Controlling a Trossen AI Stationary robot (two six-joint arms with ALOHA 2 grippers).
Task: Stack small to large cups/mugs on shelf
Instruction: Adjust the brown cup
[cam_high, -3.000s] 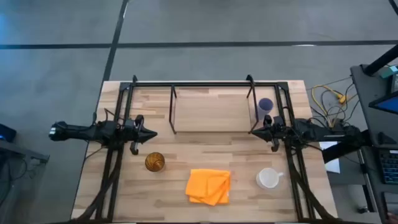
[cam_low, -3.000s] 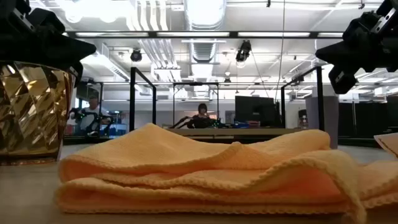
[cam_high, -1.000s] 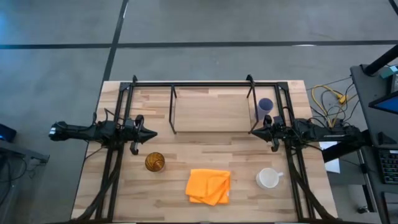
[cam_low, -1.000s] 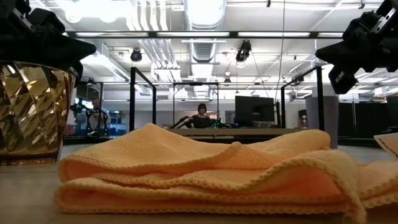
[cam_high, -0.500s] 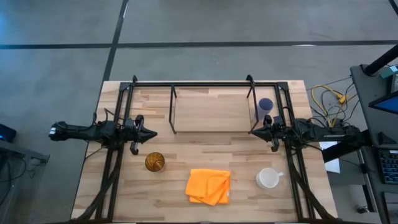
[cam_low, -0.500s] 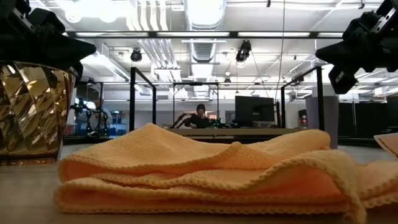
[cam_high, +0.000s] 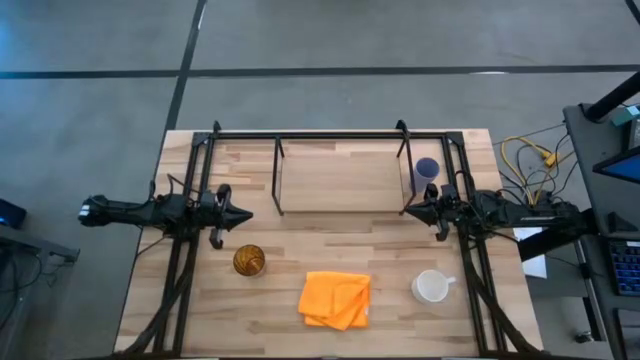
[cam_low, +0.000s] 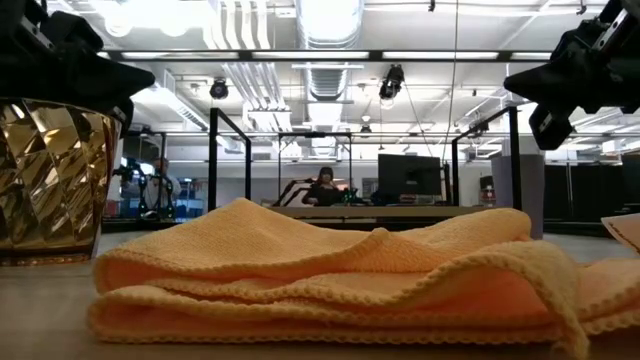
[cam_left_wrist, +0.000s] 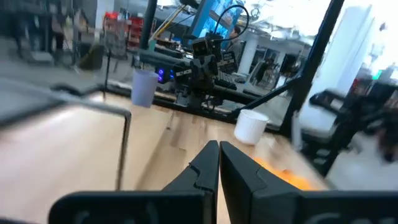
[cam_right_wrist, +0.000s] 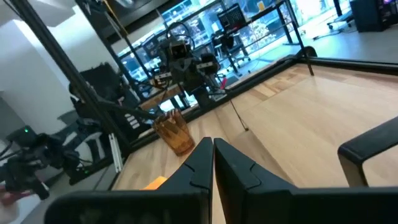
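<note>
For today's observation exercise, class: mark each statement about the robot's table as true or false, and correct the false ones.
1. The white mug stands on the shelf. False: it stands on the table, near the right arm.
2. Both claws are shut and hold nothing. True: left claw, right claw.
3. The amber tumbler sits beside the left arm. True.
4. The orange cloth covers the blue cup. False: the cup stands apart, by the shelf's right end.
5. No cup is on the shelf board. True.
</note>
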